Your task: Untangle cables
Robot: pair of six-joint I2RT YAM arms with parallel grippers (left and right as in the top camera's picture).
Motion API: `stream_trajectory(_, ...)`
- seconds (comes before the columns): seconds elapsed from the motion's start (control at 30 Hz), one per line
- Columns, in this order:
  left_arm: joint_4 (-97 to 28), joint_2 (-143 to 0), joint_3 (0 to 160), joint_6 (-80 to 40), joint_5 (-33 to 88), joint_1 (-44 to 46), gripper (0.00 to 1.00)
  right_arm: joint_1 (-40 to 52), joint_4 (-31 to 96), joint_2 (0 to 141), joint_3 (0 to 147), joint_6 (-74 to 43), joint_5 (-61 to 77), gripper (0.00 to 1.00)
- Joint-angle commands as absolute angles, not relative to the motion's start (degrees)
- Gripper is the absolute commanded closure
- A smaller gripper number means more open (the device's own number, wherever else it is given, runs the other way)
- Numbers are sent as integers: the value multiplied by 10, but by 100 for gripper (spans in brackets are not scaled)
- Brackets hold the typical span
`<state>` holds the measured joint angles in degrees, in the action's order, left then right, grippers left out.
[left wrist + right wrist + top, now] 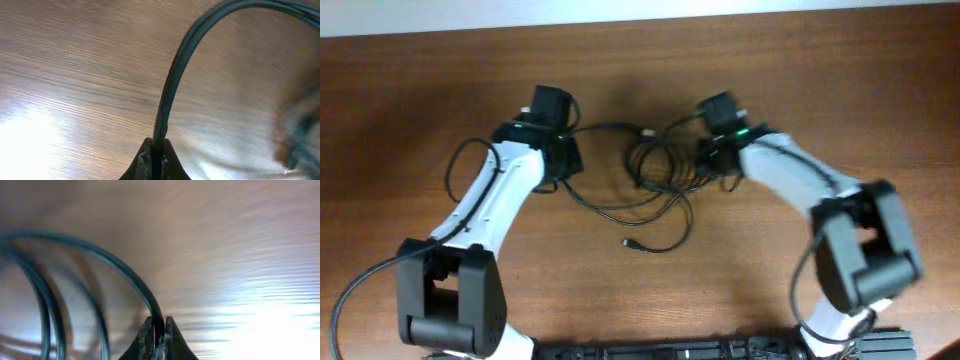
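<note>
The thin black cables (pixel 655 175) lie tangled in loops on the wooden table between the two arms, with one loose plug end (pixel 628 242) toward the front. My left gripper (pixel 570 135) is shut on a cable strand (pixel 172 85) that arcs up and to the right in the left wrist view. My right gripper (pixel 705 150) is shut on another strand (pixel 125 272) that curves away to the left, beside several more loops (pixel 45 305).
The wooden table (pixel 800 60) spreads all round the tangle. Each arm's own thicker black wire loops beside it, as at the left arm (pixel 460 165). The arm bases stand at the front edge.
</note>
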<state>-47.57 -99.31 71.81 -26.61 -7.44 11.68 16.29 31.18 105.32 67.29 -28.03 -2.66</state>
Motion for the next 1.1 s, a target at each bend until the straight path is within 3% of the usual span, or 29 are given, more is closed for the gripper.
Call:
stream_trajectory(0.0,-479,-983,721,-261,-103,65,100,72,336,972,672,-297,9,96)
stream_trajectory(0.13,-479,-983,721,-263,-73,11,100,1,402,954,672,-296,1,96)
stream_trajectory(0.37,-479,-983,721,-263,-93,-26,100,-11,476,954,672,-297,-241,96)
stream_trajectory(0.5,-479,-983,721,-265,-105,-65,100,-61,486,954,672,-297,-255,96)
stream_trajectory(0.63,-460,-983,721,-291,-3,-103,100,-111,456,952,672,-279,-97,96)
stream_trajectory(0.8,-384,-983,721,-265,253,-81,100,-75,347,952,672,-4,418,96)
stream_trajectory(0.87,-367,-983,721,-228,270,-46,100,-33,363,952,672,23,417,96)
stream_trajectory(0.97,-371,-983,721,-209,233,-7,83,3,382,952,672,-37,201,91)
stream_trajectory(1.03,-374,-983,721,-209,229,6,35,5,393,952,672,-39,153,84)
stream_trajectory(1.07,-378,-983,721,-209,229,15,23,5,398,954,672,-39,148,77)
